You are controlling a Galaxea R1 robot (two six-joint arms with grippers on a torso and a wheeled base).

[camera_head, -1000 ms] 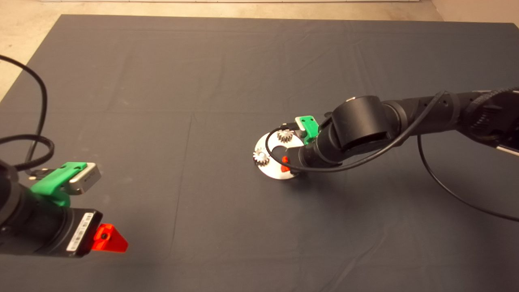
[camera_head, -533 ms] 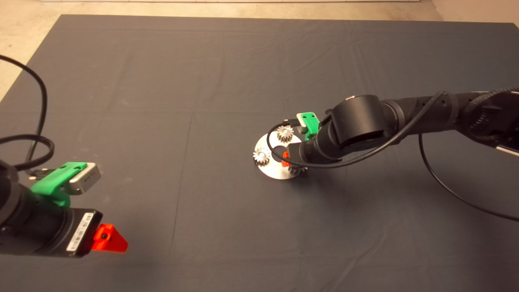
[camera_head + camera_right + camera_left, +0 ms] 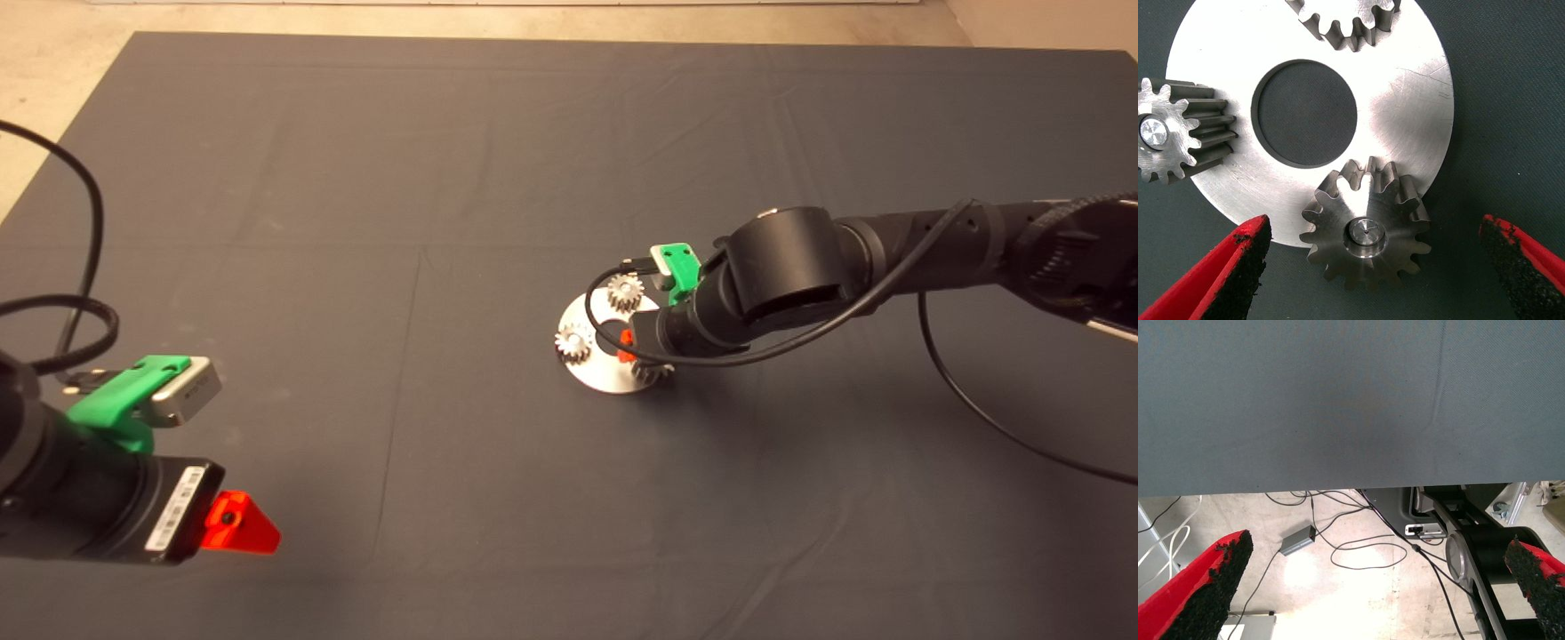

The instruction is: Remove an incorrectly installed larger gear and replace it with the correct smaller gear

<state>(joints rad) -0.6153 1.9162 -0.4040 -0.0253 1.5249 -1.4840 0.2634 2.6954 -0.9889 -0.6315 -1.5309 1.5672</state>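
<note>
- Since a second ago the right gripper [image 3: 1371, 267] has shifted slightly toward the back of the table, uncovering the gear at the steel disc's near right rim; between the last two head views it barely shifts, so the move looks all but finished.
- Now it hangs over the larger gear [image 3: 1367, 223], which sits on a pin at that rim, its flared teeth overhanging the disc's edge. In the head view only a few teeth [image 3: 655, 373] show under the wrist.
- Its red fingers [image 3: 1225, 270] stand wide apart, one on each side of the gear, neither touching it; nothing is held.
- Judging from this, the gripper is lined up for the pull and the wrong gear is not yet removed.
- Two paler gears [image 3: 573, 344] keep their pins elsewhere on the disc's rim; no loose smaller gear shows in any view.
- Reaching in low from the right, the right arm [image 3: 889, 253] angles its wrist down at the disc.
- Well apart from the disc, the left gripper [image 3: 1371, 587] waits with fingers spread and empty.
</note>
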